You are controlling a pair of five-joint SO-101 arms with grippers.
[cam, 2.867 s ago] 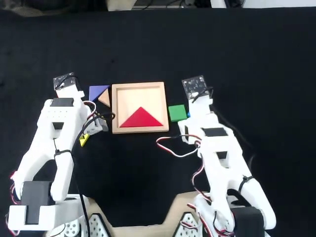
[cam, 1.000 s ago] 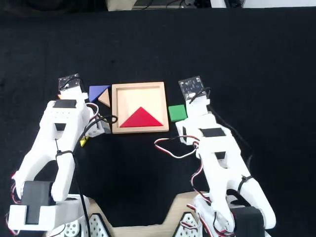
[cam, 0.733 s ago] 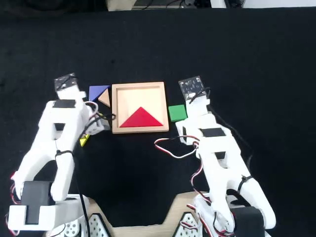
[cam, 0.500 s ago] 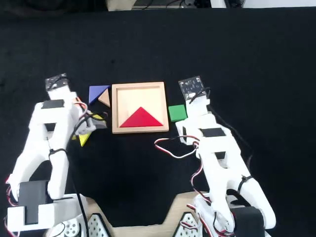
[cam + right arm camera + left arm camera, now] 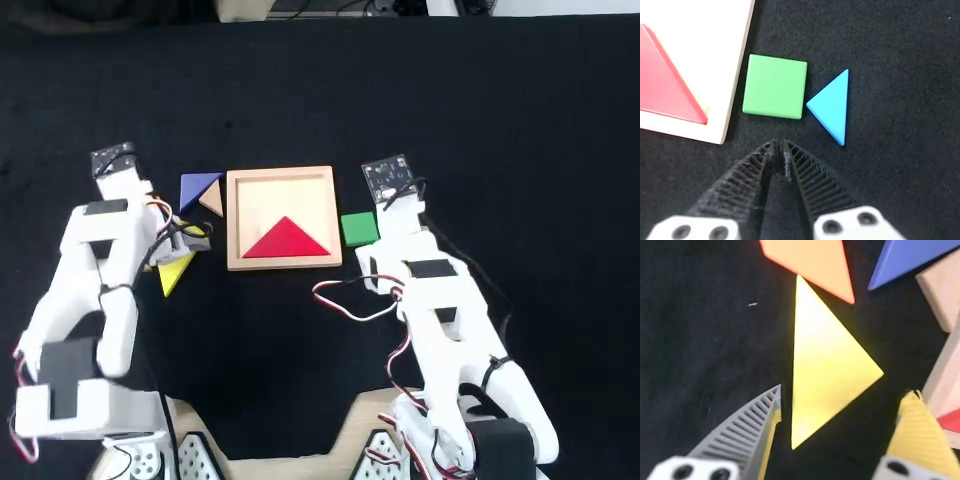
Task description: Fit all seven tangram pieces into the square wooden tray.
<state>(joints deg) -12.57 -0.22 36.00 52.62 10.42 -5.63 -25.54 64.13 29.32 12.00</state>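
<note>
Left arm (image 5: 95,240) had swung toward frame left, uncovering the yellow triangle (image 5: 176,271), lying just left of the tray (image 5: 280,174). Left gripper (image 5: 845,390): spread wide, the triangle's tip between its fingers, long edge running away from it.

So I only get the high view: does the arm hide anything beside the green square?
Observer: Yes: a light blue triangle, one corner nearly touching the green square.
Operator: Are that arm's fingers open?
Observer: No, the right gripper has its fingers shut, aimed at the square.
Operator: Anything tucked away near the yellow triangle?
Observer: An orange piece, just off its sharp tip.
</note>
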